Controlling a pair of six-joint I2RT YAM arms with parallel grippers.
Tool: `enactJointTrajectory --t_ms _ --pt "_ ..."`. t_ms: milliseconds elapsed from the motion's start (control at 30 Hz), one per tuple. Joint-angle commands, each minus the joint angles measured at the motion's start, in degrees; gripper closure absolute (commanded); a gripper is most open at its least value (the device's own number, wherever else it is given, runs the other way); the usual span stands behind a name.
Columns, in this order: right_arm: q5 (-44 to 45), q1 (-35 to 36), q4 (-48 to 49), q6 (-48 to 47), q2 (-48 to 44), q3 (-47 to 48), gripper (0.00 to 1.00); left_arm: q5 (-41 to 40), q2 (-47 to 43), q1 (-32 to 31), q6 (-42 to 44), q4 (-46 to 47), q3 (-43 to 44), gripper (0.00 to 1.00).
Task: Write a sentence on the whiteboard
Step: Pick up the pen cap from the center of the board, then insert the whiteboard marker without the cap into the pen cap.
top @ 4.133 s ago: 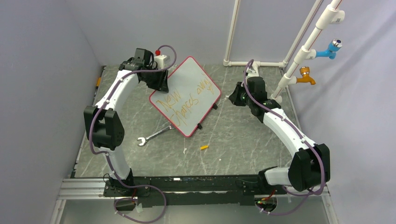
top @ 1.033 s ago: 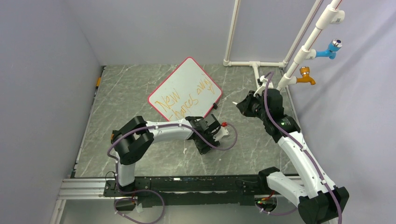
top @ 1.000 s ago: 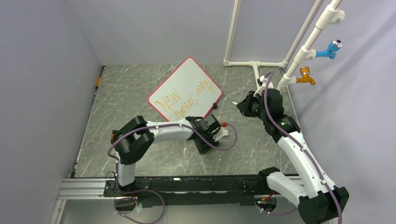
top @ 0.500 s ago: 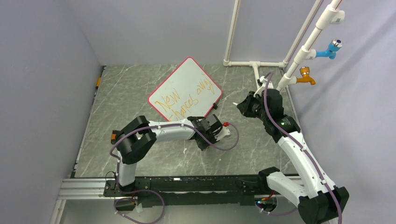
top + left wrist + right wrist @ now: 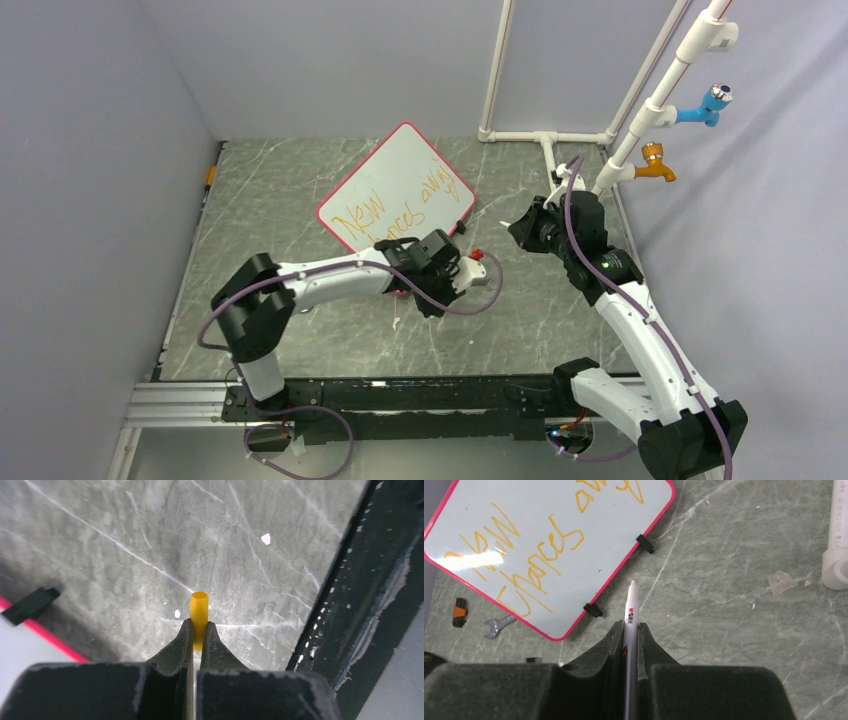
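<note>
The whiteboard (image 5: pixel 400 185) lies tilted at the back middle of the table, red-framed, with the orange sentence (image 5: pixel 385 220) on its near half. It also shows in the right wrist view (image 5: pixel 544 530) with the sentence (image 5: pixel 539 555). My left gripper (image 5: pixel 432 298) hangs just past the board's near corner, shut on a small yellow marker cap (image 5: pixel 199 611) held above the table; its fingertips (image 5: pixel 198 630) pinch the cap's upper end. My right gripper (image 5: pixel 518 226) is to the right of the board, shut on a white marker (image 5: pixel 630 611) that points left, toward the board.
A white pipe frame (image 5: pixel 640 120) with a blue tap (image 5: pixel 712 100) and an orange tap (image 5: pixel 655 160) stands at the back right. A small wrench (image 5: pixel 499 625) lies by the board's near edge. The black rail (image 5: pixel 375 580) runs along the table's front. A tape scrap (image 5: pixel 781 581) lies on the table.
My left gripper has come down to the board's near corner and has the cap in it, its elbow swinging left. The right arm has risen and shifted a little.
</note>
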Motion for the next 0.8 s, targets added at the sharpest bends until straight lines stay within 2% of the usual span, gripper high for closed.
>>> enactJointTrajectory --t_ms 0,233,533,633,733,767 --pt "-1.39 -0.17 -0.2 -0.84 -0.63 2.76 1.0 7.2 -7.84 2.44 2.78 -0.55 -0.58 1.0" --pt "-6.36 -0.22 0.98 -1.05 -0.11 2.69 1.0 12.64 -17.24 5.59 6.59 -1.91 -2.24 1.0" --pt "-21.53 -0.14 5.59 -1.35 0.71 2.33 1.0 14.46 -25.99 9.7 8.55 -4.78 -1.9 1.0" --pt "-25.07 -0.16 7.56 -0.67 0.75 2.8 1.0 14.77 -28.21 12.44 4.85 -2.43 -1.94 1.0" --pt "-26.82 -0.14 8.99 -0.08 0.99 3.7 1.0 13.51 -28.99 14.97 -2.62 1.55 -1.13 1.0" --pt "-27.27 -0.15 9.49 0.22 1.07 3.95 1.0 15.74 -29.23 15.69 -4.72 2.93 -0.9 1.0"
